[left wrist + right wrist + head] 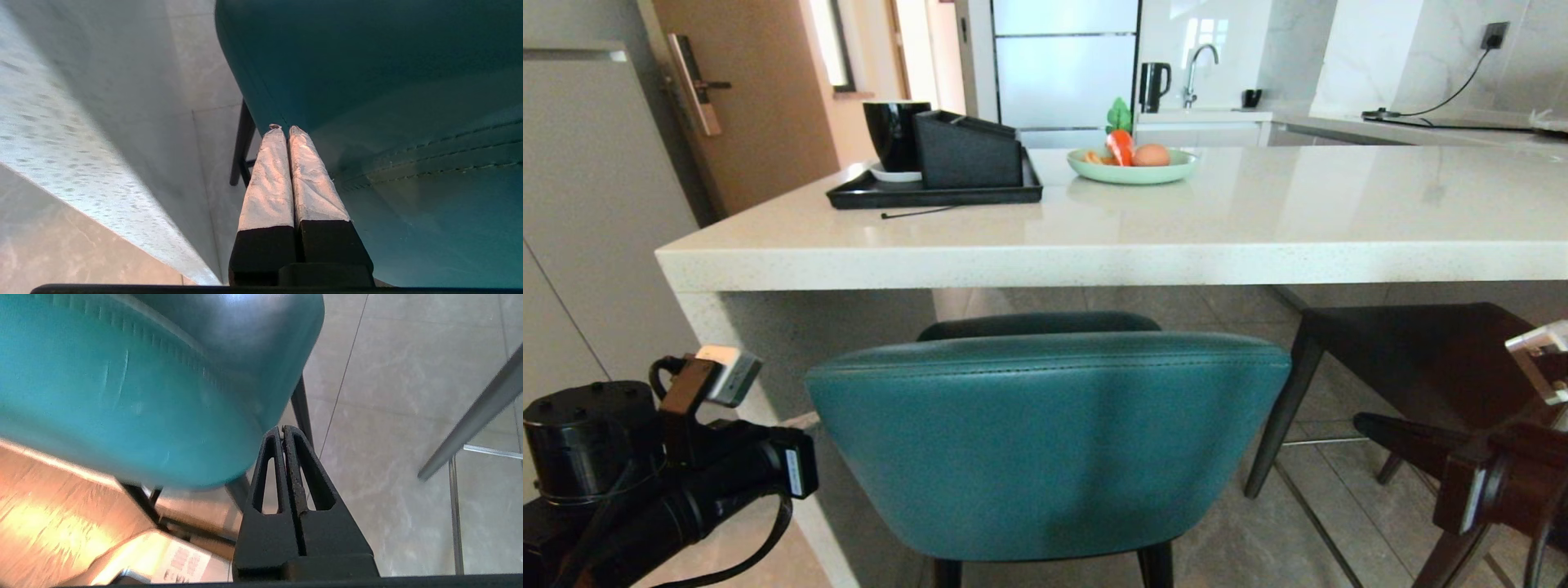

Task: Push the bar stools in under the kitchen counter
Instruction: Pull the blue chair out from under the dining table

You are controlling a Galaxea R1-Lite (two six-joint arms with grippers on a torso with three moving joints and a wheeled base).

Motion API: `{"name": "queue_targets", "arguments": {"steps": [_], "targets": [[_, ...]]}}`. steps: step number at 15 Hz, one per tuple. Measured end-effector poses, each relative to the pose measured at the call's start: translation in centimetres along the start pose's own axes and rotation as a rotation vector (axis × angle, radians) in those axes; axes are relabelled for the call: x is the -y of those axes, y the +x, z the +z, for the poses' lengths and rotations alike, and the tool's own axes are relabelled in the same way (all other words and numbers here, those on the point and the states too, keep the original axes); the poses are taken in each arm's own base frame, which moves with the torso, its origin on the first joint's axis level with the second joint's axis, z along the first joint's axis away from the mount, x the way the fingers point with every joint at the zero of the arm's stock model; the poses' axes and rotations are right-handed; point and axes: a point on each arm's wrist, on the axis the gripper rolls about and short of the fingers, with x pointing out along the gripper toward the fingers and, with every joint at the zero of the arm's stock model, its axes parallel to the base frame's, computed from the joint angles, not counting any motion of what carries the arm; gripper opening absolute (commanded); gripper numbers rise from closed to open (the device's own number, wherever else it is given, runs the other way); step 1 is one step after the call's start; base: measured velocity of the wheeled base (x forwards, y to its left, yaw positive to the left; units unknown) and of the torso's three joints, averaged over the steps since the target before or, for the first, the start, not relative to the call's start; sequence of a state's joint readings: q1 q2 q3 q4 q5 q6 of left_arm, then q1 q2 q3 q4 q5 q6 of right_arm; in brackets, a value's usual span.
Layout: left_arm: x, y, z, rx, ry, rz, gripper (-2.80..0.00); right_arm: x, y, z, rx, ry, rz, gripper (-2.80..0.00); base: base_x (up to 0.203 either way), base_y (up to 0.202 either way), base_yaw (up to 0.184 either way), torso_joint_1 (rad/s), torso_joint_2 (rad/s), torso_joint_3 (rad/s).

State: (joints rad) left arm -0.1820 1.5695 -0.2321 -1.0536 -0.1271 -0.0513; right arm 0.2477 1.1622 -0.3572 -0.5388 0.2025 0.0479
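The left gripper (284,130) has its two taped fingers (267,179) pressed together with nothing between them, their tips right at the lower edge of the teal stool (388,81), beside one of its thin black legs (242,143). In the head view the left arm (670,474) shows, low at the left, just beside the stool's back. The right gripper (283,428) is likewise closed on nothing, its black fingers (304,477) meeting at the tips next to the teal stool's rounded lower corner (163,396), above the tiled floor (388,437). The right arm (1494,482) sits low at the right of the head view.

The teal stool (1045,441) stands in front of the counter (1094,261), near its left end; the top of its back is just below the counter's thick front edge, and its seat reaches under the slab. The dark stool (1421,359) stands to the right, its seat below the front edge of the counter. A dark leg (470,433) of it crosses the right wrist view.

On the counter, a black tray (931,194) near the left end carries a black mug (894,135) and a dark box (968,151). A green plate (1131,169) with food sits further along, toward the back edge.
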Motion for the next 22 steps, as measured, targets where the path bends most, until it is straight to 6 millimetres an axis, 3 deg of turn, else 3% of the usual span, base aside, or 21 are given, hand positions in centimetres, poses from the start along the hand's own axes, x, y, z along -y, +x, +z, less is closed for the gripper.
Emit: {"name": "queue_targets", "arguments": {"steps": [10, 16, 22], "targets": [[0.4, 1.1, 0.7, 0.046, -0.045, 0.035, -2.8, 0.3, 4.8, 0.0, 0.059, -0.021, -0.071, -2.8, 0.0, 0.0, 0.0, 0.0, 0.0, 0.0], [2.1, 1.9, 0.4, 0.074, -0.064, 0.054, -2.8, 0.5, 6.3, -0.3, 0.057, -0.02, -0.104, -2.8, 0.0, 0.0, 0.0, 0.0, 0.0, 0.0], [2.5, 2.4, 0.0, 0.096, -0.06, 0.049, -2.8, -0.8, 7.7, -0.3, 0.088, -0.031, -0.086, -2.8, 0.0, 0.0, 0.0, 0.0, 0.0, 0.0]]}}
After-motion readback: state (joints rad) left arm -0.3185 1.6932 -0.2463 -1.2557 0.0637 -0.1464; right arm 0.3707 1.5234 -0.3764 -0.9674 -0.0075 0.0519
